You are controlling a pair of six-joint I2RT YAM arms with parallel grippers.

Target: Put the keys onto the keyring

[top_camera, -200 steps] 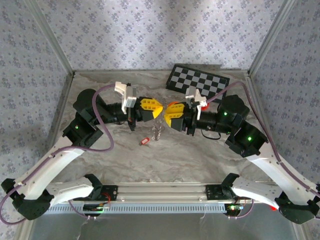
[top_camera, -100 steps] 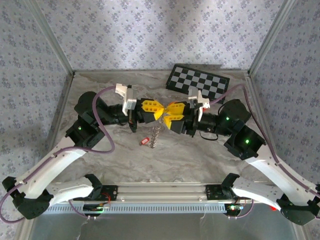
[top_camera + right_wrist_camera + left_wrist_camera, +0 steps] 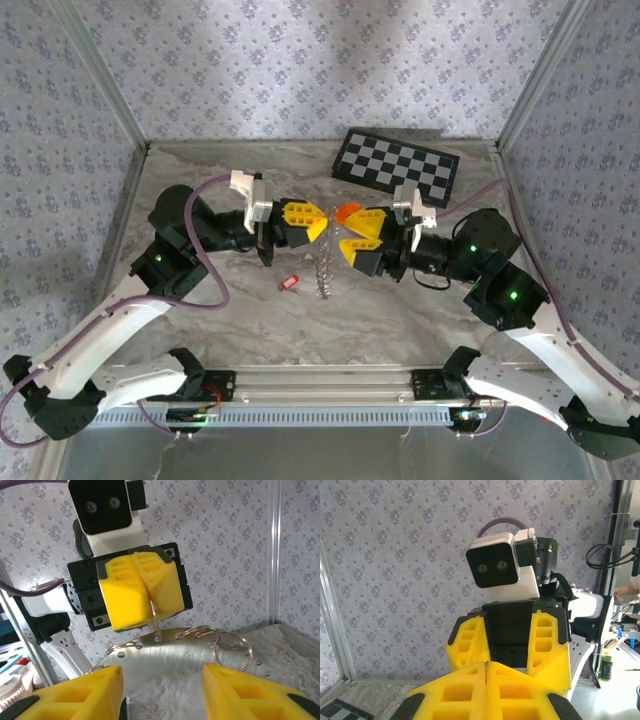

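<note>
The left claw (image 3: 316, 222) pinches the keyring (image 3: 323, 272), hanging long-ways toward the near edge of the table (image 3: 440, 315). The right claw (image 3: 349, 233) gapes open.

The top external camera looks down from above and behind the arm bases, with the left gripper (image 3: 322, 222) near mid-frame. The left wrist camera rides just behind that gripper, looking along its fingers (image 3: 520, 672). The right wrist camera faces it closely from the opposite side. The top and right wrist views share the keyring (image 3: 322, 272) beneath it.
</note>
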